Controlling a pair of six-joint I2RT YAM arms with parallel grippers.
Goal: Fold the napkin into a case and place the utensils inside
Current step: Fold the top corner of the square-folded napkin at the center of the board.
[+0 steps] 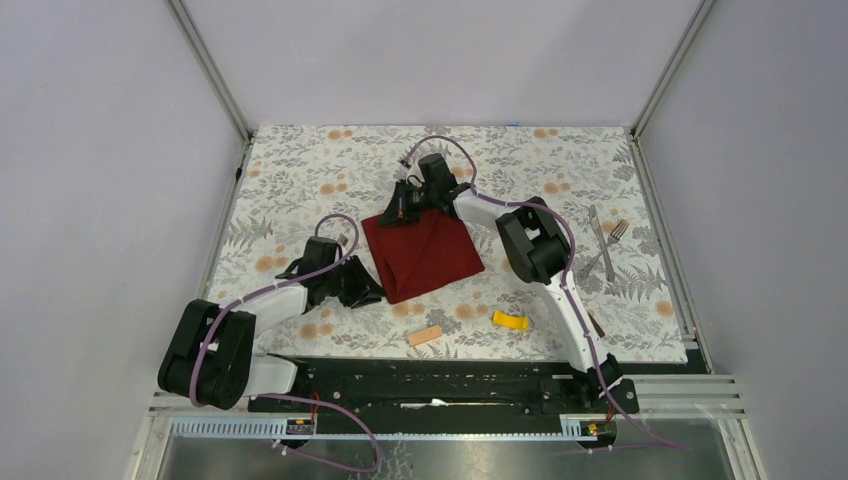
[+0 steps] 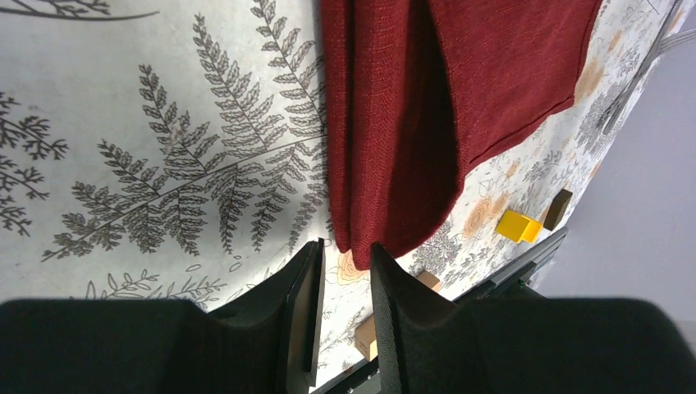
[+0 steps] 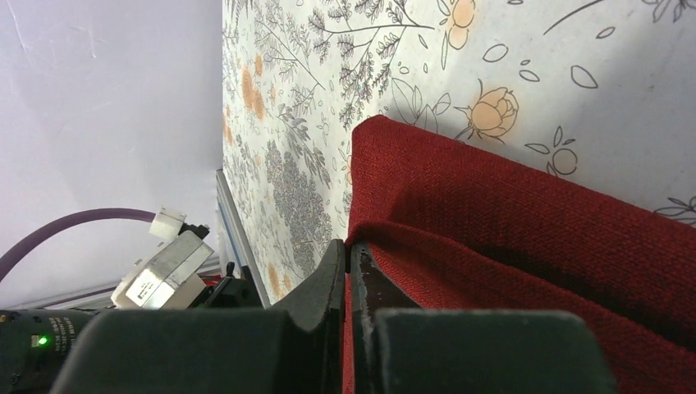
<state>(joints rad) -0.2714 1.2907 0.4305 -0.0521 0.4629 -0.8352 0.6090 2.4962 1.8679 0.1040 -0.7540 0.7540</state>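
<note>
Napkin (image 1: 425, 255) lay folded mid-table, with the knife (image 1: 600, 238) and fork (image 1: 617, 233) crossed at its 3 o'clock. Right gripper (image 3: 349, 246) was pinched shut on the napkin's 11 o'clock edge. Left gripper (image 2: 345, 248) sat at the 7 o'clock corner, jaws narrowly apart, gripping nothing.

The napkin (image 2: 492, 74) is cut off by the left wrist view's top edge. Overhead, the right arm (image 1: 560, 300) partly hides a small brown block (image 1: 596, 324) on the counter (image 1: 300, 170).
</note>
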